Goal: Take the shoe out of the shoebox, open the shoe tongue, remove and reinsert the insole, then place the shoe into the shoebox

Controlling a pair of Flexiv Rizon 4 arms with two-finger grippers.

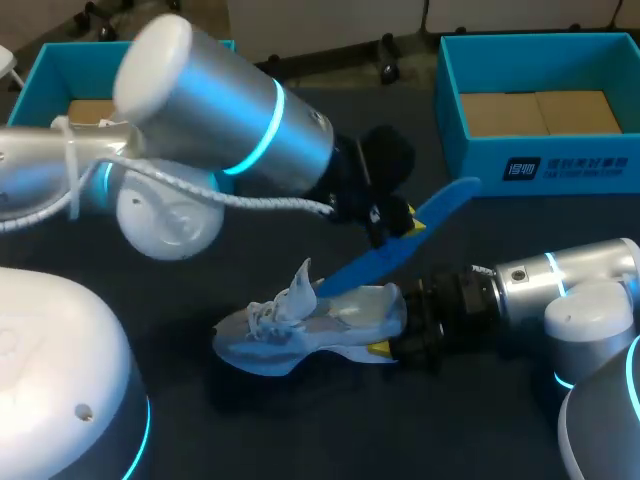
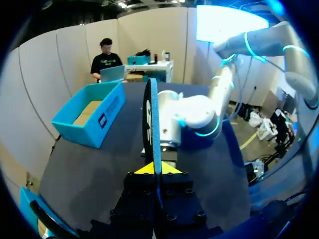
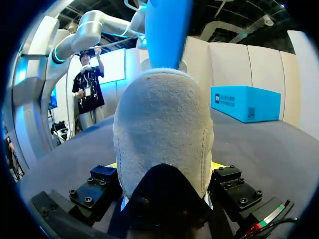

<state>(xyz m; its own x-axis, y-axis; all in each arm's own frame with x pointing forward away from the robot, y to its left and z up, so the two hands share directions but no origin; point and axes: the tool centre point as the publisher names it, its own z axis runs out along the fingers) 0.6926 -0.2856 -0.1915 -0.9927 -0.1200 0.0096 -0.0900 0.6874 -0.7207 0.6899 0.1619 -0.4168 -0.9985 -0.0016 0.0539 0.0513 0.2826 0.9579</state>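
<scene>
A pale grey-white shoe [image 1: 300, 325] lies on the dark table, laces and tongue pulled up, toe toward the left. My right gripper [image 1: 393, 347] is shut on its heel; in the right wrist view the heel [image 3: 164, 134] fills the space between the yellow tips of that gripper [image 3: 164, 167]. A blue insole [image 1: 420, 228] slants from above the table down to the shoe's opening. My left gripper [image 1: 398, 222] is shut on the insole near its middle. In the left wrist view the insole [image 2: 152, 124] stands edge-on between the tips of the left gripper [image 2: 155, 170].
One open turquoise shoebox [image 1: 600, 150] stands at the back right, also seen as the shoebox [image 2: 92, 117] and the shoebox [image 3: 244, 102]. A second turquoise box [image 1: 45, 75] sits at the back left behind my left arm. My right arm [image 2: 197, 117] lies ahead of the left gripper.
</scene>
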